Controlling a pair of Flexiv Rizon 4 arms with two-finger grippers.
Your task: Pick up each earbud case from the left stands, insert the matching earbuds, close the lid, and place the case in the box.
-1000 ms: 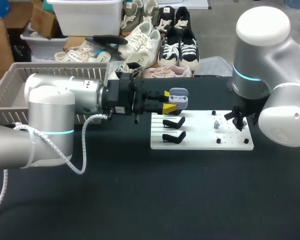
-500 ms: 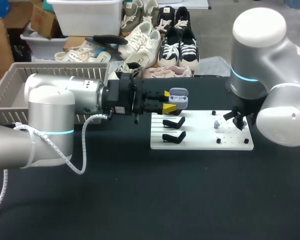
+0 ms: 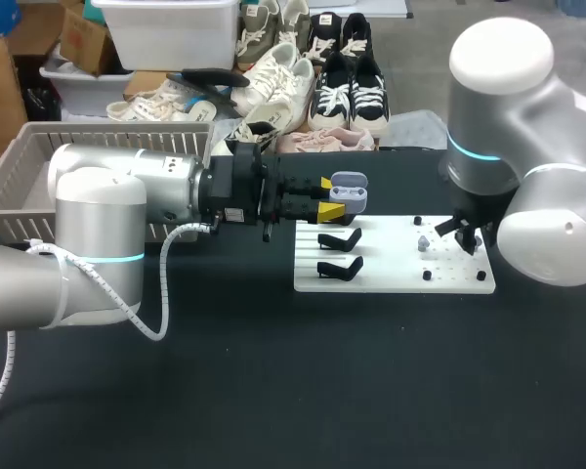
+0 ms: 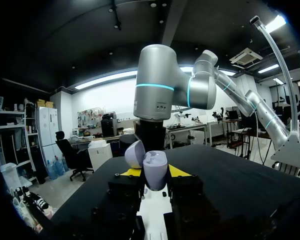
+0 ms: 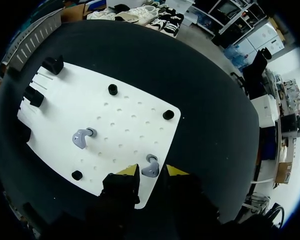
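**Left pincer holds an open earbud case in the air; right pincer stands over an earbud on the board**

The left arm [image 3: 127, 210] lies level, reaching from the left across the dark surface [image 3: 273, 391]. Its left pincer [image 3: 324, 198] is clenched on the earbud case [image 3: 349, 195], one yellow tip on each side. The pale lilac case hangs above the far left corner of the white board [image 3: 394, 278]. Its lid is hinged open and stands up on the far side, and the hollow body faces upward. Its longer side seems to run along the line of the fingers, pointing towards the right arm. In the left wrist view the case [image 4: 154, 170] sits upright between the tips of the left pincer [image 4: 153, 175].

The right arm [image 3: 513, 166] comes in from the right and bends down, so that the right pincer [image 3: 466, 234] points straight down at the board's right part. In the right wrist view the right pincer [image 5: 151, 174] is released. Its yellow tips stand on either side of an earbud [image 5: 151, 167] near the board's corner, with a sliver of white board [image 5: 130, 115] showing on each side. A second earbud [image 5: 81, 137] lies well apart, nearer the board's middle.

Three black stands [image 3: 339, 252] sit on the board's left part, below the case. A grey basket [image 3: 10, 186] rests at the surface's far left, behind the left arm.
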